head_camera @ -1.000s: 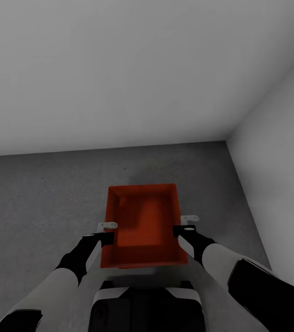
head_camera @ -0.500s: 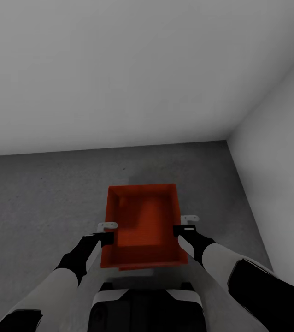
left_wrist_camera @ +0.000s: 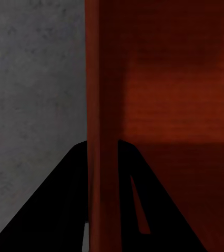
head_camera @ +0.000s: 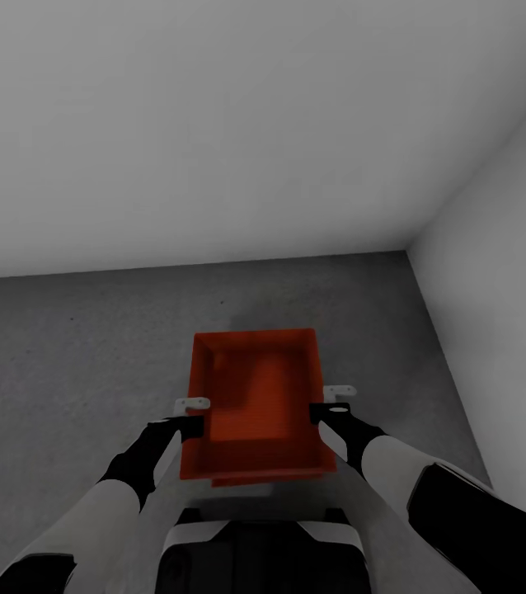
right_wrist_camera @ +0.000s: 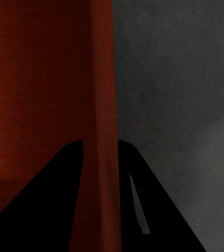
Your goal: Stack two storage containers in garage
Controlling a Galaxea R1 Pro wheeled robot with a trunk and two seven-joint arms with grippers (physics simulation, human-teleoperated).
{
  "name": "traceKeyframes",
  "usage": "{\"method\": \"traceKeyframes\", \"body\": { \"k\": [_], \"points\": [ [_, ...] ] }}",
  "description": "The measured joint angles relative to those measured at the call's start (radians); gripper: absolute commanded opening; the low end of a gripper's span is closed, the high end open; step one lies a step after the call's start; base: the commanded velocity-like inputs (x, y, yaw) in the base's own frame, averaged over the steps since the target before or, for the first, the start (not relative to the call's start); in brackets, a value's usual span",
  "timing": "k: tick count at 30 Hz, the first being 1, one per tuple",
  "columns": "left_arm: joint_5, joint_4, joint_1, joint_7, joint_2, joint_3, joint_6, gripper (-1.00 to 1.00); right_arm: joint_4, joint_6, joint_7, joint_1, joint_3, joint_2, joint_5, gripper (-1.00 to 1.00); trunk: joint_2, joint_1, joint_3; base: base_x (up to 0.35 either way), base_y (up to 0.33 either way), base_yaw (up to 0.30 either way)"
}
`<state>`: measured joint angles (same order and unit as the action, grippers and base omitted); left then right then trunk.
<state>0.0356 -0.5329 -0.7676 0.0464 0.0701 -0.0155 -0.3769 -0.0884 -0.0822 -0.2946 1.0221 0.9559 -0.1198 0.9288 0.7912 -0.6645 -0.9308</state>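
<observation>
Storage container, orange-red, open-topped, sits above speckled grey concrete floor near white corner walls. Left gripper and right gripper each clamp a side wall.

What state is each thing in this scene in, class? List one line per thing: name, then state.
Storage container: open-topped, upright, gripped at both side walls above the floor.
Left gripper: shut on the container's left wall.
Right gripper: shut on the container's right wall.
Floor: dark grey concrete, meeting white walls at a corner.
</observation>
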Motion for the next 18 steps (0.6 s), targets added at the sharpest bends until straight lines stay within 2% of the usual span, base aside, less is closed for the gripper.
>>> {"method": "traceKeyframes", "body": {
  "k": [4,18],
  "points": [
    [0.001,0.001,0.000,0.000,0.000,0.000,0.001,-1.00,0.000,0.000,0.000,0.000,0.000,0.000,-0.001,-1.00,0.028,-0.015,-0.013,0.000,0.000,0.000],
    [-0.001,0.002,0.000,-0.003,-0.001,-0.001,0.002,-1.00,0.001,0.000,0.000,0.000,-0.003,-0.001,-0.004,-1.00,0.028,-0.015,-0.013,0.000,0.000,0.000]
  ]
}}
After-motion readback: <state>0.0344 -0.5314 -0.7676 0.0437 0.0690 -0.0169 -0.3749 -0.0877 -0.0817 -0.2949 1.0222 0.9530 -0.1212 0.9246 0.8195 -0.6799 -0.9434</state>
